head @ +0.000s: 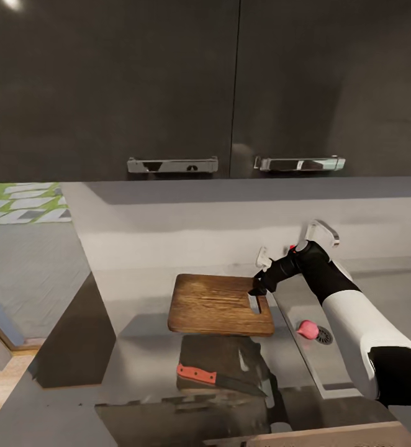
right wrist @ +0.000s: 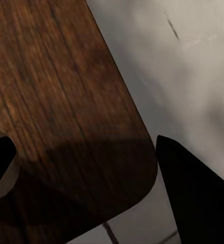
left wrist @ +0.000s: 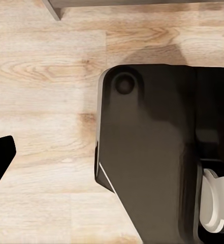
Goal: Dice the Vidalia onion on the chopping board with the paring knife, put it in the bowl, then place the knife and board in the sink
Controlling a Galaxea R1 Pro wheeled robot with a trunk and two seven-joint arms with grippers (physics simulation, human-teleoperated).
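Observation:
The dark-brown chopping board (head: 218, 304) is held up above the grey countertop (head: 137, 366), its handle slot toward the sink (head: 331, 367). My right gripper (head: 258, 287) holds it at that slot end. In the right wrist view its dark fingertips (right wrist: 193, 203) stand on either side of a rounded corner of the chopping board (right wrist: 66, 101). The pink Vidalia onion (head: 307, 329) rests in the sink beside the round drain. Nearer to me, the paring knife (head: 216, 379) with its orange-red handle lies flat on the countertop. One left fingertip (left wrist: 0, 157) shows over wooden floor. The bowl is out of view.
Dark wall cabinets with chrome handles (head: 172, 165) hang above the counter. A chrome tap (head: 322, 231) stands behind the sink, just past my right wrist. The left wrist view looks down at the robot's dark base (left wrist: 152, 152) on pale wood flooring (left wrist: 45, 76).

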